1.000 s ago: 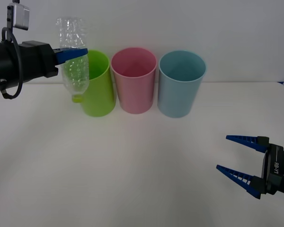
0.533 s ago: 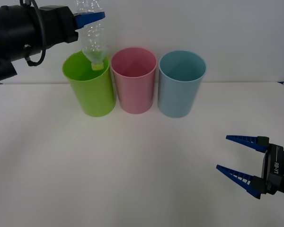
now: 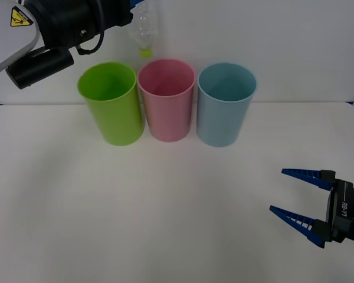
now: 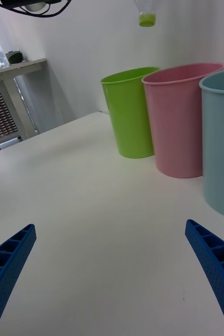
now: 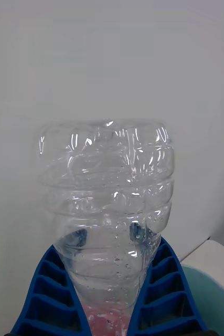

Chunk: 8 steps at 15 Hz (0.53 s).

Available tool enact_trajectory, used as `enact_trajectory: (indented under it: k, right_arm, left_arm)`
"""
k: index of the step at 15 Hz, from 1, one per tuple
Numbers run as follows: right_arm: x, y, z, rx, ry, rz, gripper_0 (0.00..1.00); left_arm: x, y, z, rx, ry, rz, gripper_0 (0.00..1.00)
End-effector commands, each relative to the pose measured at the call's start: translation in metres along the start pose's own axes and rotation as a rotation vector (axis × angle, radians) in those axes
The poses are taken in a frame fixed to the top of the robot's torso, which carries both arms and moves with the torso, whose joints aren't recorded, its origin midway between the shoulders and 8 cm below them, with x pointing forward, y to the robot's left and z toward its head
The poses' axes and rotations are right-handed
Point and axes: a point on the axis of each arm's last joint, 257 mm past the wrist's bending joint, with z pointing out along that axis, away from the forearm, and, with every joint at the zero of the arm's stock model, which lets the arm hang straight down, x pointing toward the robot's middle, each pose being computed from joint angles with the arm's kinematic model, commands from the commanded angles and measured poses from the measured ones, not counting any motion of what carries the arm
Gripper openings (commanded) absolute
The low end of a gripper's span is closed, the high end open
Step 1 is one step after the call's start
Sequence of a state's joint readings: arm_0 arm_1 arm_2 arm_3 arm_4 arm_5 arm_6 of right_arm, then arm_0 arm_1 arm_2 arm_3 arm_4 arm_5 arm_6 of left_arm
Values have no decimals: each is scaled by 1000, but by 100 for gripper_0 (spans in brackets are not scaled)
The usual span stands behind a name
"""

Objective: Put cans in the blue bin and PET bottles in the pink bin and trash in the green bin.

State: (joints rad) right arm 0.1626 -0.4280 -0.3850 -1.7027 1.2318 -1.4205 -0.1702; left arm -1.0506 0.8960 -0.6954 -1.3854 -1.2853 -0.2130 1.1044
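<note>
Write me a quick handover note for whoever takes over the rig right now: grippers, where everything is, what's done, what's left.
Left gripper: shut on the PET bottle, held cap-down, high above the gap between the green bin and the pink bin.
Right gripper: open, low over the table's near right, holding nothing.
Blue bin stands right of the pink one.
Done: bottle picked up and lifted.
Left: bring it over the pink bin and release.

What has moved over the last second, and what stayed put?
The left hand, gripping the PET bottle cap-down, lifted it from beside the green bin and carried it rightward toward the pink bin. The three bins, including the blue bin, and the open right hand stayed put.
</note>
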Motion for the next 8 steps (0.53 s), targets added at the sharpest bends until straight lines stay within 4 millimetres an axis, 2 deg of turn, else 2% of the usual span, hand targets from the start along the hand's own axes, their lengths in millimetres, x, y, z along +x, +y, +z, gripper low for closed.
enact_trajectory:
  k: [1,8]
  right_arm:
    - [0,0,0,0,0,0,98]
    - [0,0,0,0,0,0,98]
  left_arm:
    - [13,4,15,-20,17,48,0]
    - [44,0,45,-33,77,81,0]
